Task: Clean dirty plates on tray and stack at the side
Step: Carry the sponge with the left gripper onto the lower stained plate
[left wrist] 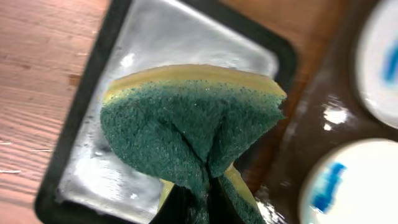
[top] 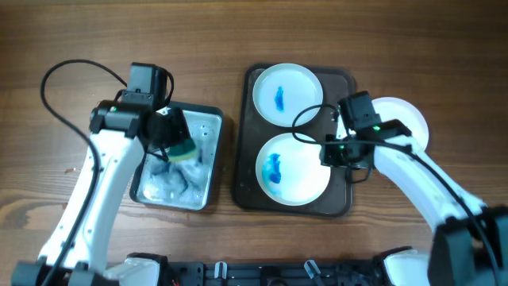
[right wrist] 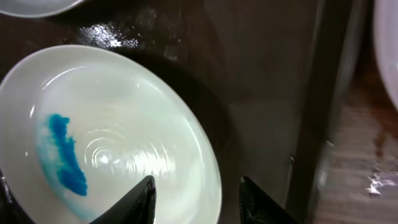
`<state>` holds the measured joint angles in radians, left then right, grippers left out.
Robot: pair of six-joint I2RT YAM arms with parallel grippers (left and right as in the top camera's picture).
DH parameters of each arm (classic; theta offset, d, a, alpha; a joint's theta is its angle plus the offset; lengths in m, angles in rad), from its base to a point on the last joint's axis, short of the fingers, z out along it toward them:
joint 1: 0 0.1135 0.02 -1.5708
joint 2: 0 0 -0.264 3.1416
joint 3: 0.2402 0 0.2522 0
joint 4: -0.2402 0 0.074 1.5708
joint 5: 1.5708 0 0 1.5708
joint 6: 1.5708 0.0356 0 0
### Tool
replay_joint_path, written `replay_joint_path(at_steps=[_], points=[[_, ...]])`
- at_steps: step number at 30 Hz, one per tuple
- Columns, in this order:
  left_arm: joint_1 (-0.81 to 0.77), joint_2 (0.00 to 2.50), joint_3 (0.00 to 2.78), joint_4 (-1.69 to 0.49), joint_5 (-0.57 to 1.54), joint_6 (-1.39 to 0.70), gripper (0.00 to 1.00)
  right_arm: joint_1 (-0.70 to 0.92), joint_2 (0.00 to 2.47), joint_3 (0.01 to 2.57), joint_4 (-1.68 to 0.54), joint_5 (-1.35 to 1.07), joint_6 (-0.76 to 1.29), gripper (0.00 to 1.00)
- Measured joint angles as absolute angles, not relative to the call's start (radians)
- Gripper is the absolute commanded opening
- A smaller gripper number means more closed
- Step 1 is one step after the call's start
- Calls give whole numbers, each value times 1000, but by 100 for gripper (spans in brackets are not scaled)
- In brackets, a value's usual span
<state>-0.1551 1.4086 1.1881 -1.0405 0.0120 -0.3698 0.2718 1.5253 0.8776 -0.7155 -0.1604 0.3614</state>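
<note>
Two white plates with blue smears sit on the dark tray [top: 344,202]: a far plate [top: 287,94] and a near plate [top: 293,168]. My left gripper [top: 176,137] is shut on a green and yellow sponge [left wrist: 193,118], held over the metal water pan [top: 208,127]. My right gripper [right wrist: 198,190] is open and straddles the right rim of the near plate [right wrist: 112,137]. A clean white plate [top: 406,119] lies on the table right of the tray.
The water pan [left wrist: 186,37] stands left of the tray, with only water in it. Bare wooden table lies at the far left and along the back. The tray's right edge [right wrist: 314,124] is close to my right gripper.
</note>
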Motion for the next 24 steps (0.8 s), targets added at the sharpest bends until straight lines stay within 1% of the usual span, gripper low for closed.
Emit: replay_joint_path(at_steps=[5,6,8,9,16,24], points=[[-226,1364,1189,-1039,59,-367,4,272,1640,877,-683,-203,317,27],[-246,1364,1189,-1037,64,-367,4,272,1656,876,-675,-202,313,23],[-279,1367,1189,-1026,72,-368,4,272,1675,874,-659,-202,309,9],[-294,1370,1189,-1019,75,-368,4,271,1679,874,-655,-202,303,5],[-413,1446,1189,-889,133,-395,4,272,1681,874,-638,-203,312,4],[-540,1647,1191,-668,242,-477,4,272,1681,874,-635,-201,316,4]])
